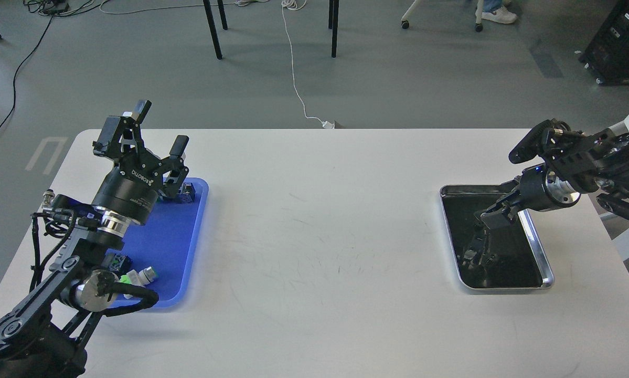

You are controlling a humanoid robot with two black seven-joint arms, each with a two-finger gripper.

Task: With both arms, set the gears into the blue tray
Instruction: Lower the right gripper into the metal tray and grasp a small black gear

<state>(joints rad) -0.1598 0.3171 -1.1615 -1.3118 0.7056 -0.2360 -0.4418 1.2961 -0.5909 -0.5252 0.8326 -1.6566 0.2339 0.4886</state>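
Note:
The blue tray (162,236) lies at the table's left side. My left gripper (162,126) hangs open over the tray's far end, with nothing between its fingers. At the right stands a steel tray (503,288) with a dark floor. My right gripper (490,219) points down into the far half of it, low over the floor. It looks dark and side-on, so its fingers cannot be told apart. The gears do not stand out from the dark floor and the gripper's reflection there.
On the blue tray a small black and blue block (188,191) sits at the far corner. Green and white connectors (142,275) lie near the front, partly behind my left arm. Chair legs and a white cable are on the floor beyond the table.

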